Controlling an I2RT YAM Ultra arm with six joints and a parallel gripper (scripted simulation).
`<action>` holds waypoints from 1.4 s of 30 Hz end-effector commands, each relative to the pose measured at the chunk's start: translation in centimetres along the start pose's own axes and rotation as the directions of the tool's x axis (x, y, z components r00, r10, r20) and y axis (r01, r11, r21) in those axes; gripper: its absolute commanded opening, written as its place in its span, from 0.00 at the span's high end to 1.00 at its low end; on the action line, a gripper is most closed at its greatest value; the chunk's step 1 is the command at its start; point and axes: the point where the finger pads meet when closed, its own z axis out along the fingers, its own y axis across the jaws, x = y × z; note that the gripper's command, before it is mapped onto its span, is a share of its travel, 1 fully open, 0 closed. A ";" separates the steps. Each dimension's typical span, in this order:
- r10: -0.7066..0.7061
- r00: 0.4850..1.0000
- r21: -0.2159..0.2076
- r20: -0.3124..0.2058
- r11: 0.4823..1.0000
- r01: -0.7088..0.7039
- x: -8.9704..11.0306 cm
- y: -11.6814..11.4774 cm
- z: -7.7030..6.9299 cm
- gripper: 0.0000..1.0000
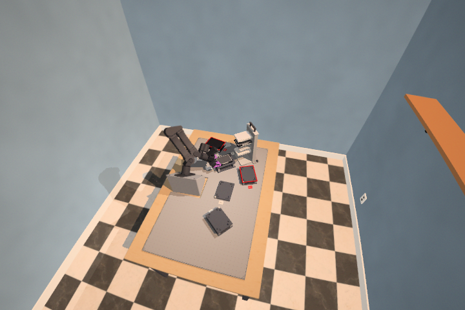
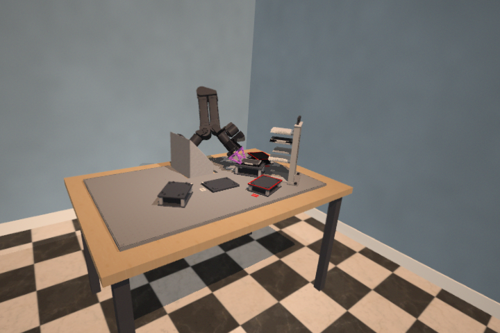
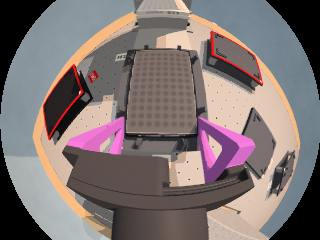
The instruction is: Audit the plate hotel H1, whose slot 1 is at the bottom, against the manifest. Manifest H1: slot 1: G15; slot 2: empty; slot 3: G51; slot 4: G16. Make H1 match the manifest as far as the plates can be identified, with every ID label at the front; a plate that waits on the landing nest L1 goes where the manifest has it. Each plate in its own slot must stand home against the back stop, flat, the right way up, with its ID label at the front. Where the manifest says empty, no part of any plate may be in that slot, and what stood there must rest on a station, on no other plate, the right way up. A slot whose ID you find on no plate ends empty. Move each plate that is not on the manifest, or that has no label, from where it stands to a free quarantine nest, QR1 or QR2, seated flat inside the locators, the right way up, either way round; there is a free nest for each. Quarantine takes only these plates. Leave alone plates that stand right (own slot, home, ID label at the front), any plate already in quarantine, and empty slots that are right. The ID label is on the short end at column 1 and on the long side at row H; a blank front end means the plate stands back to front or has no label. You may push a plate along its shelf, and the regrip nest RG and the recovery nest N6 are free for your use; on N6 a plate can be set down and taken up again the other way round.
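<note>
A grey well plate lies flat on a raised dark nest in front of the plate hotel; it also shows in the top and exterior views. My gripper is closed on the plate, with one pink finger on each side of its near short end. In the top and exterior views the gripper slants down over that end. The hotel holds a white plate at the top, a dark plate below it, and a white plate at the bottom. No labels are readable.
Two red-edged nests stand near: one right of the plate, one behind the arm. A flat dark nest and a raised, turned nest lie nearer the table's front. The grey arm base block stands at the left.
</note>
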 end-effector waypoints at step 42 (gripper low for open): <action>-0.014 1.000 -0.005 0.028 1.000 0.014 -3.4 0.5 -2.9 0.00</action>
